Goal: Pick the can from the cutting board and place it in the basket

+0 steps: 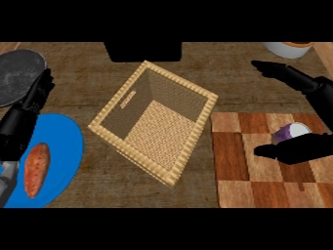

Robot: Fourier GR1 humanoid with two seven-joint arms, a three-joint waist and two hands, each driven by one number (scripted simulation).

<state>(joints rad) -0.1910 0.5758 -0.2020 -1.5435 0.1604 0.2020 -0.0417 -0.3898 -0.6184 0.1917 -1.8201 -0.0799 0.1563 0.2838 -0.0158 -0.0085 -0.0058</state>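
Note:
The can [293,131], purple with a pale top, stands upright on the checkered wooden cutting board [270,190] at the lower right. My right hand [324,97] is spread open around it. Its fingers [277,70] reach straight up and left above the can. The thumb [299,150] lies across the board just below the can, and I cannot tell whether it touches it. The woven basket [111,128] sits empty in the middle, left of the board. My left hand [25,110] rests open at the far left, fingers up.
A blue plate [64,146] with an orange, elongated food item [35,168] lies under my left forearm. A grey round plate [7,75] is at the top left. A black block [143,51] stands behind the basket, and a white bowl [290,49] at the top right.

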